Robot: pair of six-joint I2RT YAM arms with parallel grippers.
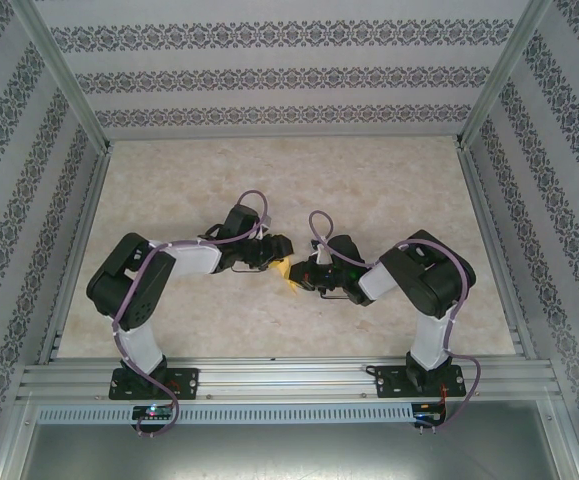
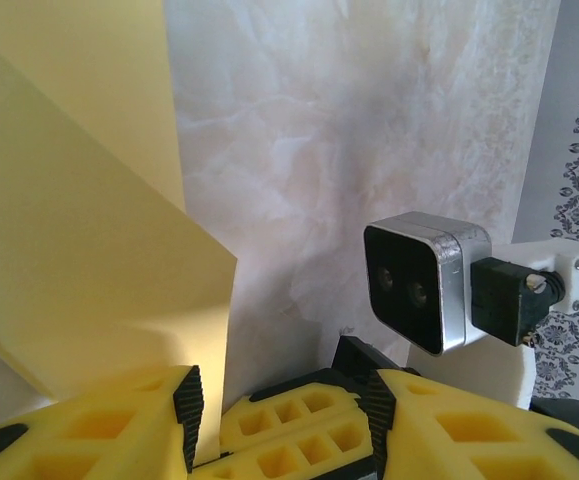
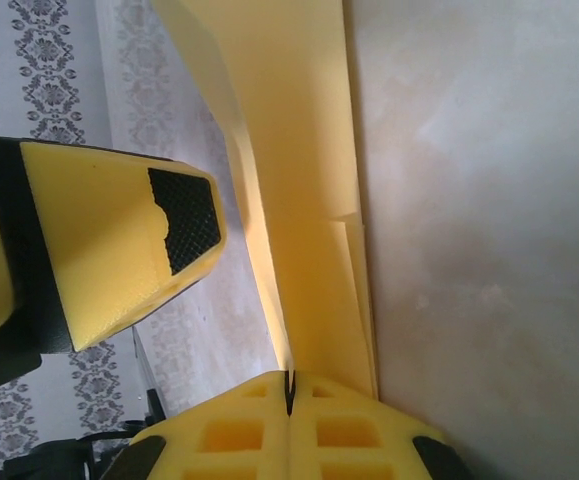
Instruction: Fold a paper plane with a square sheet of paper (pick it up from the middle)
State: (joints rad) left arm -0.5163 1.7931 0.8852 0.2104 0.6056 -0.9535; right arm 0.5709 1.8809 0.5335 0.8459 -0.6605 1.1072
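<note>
Paper sheet [image 3: 299, 150], thin yellow-orange, part-folded, is light, floppy, tear-prone; right end effector [image 3: 289, 392] clamps its folded layers, left end effector [image 2: 281, 405] gapes half-open, holding nothing; grip near crease.

White-and-black arms [image 1: 184, 258] trailing lilac cables [image 1: 253, 195] carry yellow honeycombed fingers [image 3: 99, 240] with black pads [image 3: 187, 222].
</note>
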